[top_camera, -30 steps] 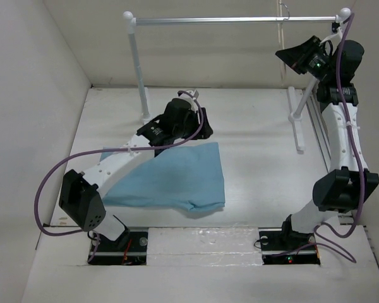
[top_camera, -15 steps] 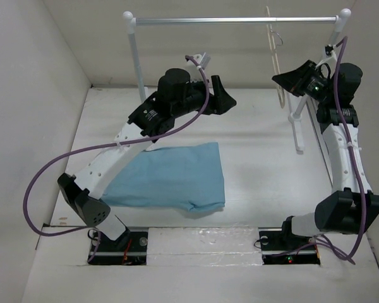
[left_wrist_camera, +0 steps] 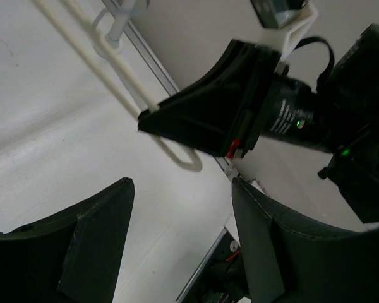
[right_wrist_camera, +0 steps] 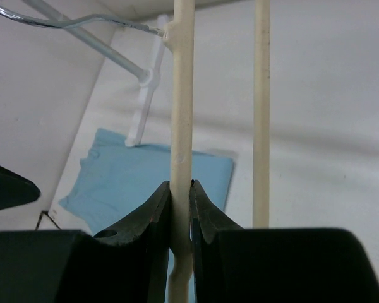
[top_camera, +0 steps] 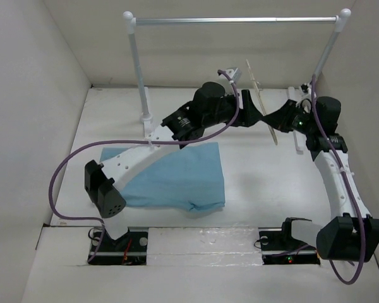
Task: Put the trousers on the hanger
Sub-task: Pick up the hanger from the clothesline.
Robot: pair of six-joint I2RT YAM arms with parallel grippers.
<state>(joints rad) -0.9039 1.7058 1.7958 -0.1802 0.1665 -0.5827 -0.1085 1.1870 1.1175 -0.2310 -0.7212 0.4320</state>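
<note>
One pair of light blue trousers (top_camera: 170, 180) lies flat. One thin cream hanger (top_camera: 258, 95) is pinched tight by the right gripper (right_wrist_camera: 180, 187) — the left gripper (left_wrist_camera: 180, 189) gapes, holding nothing

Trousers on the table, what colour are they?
The trousers are plain light blue, clearest in the top external view.
</note>
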